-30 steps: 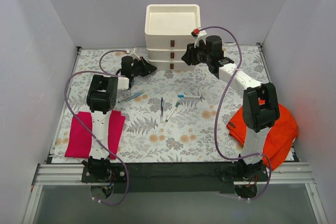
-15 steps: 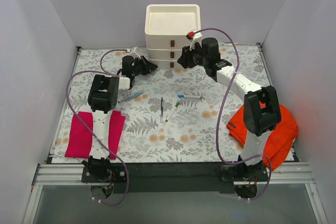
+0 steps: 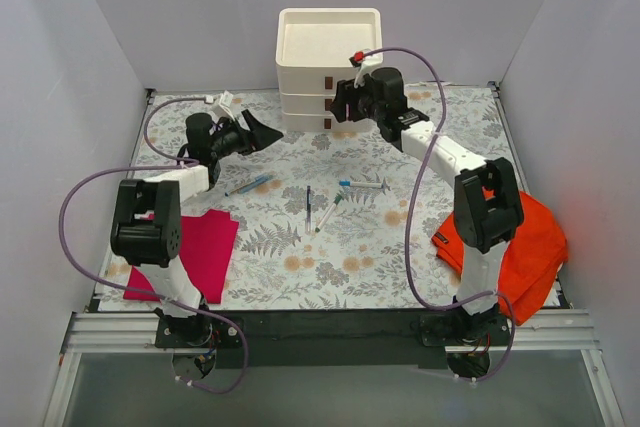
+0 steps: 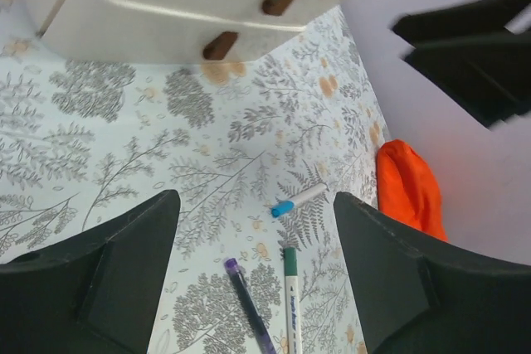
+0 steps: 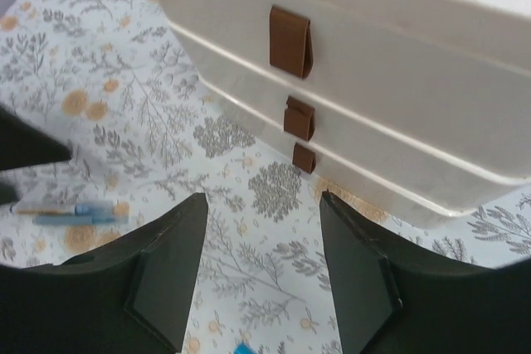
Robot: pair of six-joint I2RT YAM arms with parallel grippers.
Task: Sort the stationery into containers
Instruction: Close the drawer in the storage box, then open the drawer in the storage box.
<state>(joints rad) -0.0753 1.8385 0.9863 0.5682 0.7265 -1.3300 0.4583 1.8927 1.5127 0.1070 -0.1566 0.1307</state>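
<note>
The containers [image 3: 328, 67] are three stacked cream drawers with brown handles [image 5: 290, 41] and a shallow tray [image 3: 330, 15] on top. Stationery lies on the floral mat: a blue pen [image 3: 250, 184], a dark pen [image 3: 309, 205], a teal-capped marker [image 3: 328, 213] and a blue-capped white marker [image 3: 360, 185]. My left gripper [image 3: 262, 132] hovers open left of the drawers. Through its jaws [image 4: 257, 230] I see the purple pen [image 4: 246, 304], green-capped marker [image 4: 290, 296] and white marker [image 4: 297, 201]. My right gripper [image 3: 340, 102] is open, empty, just before the drawer fronts [image 5: 261, 263].
A magenta cloth [image 3: 200, 252] lies at the front left, partly under the left arm. An orange cloth [image 3: 510, 237] sits at the right edge by the right arm. White walls enclose the mat on three sides.
The left arm's elbow swung out to the left and its gripper went from shut to open. The right gripper moved left toward the drawer handles and opened wider.
</note>
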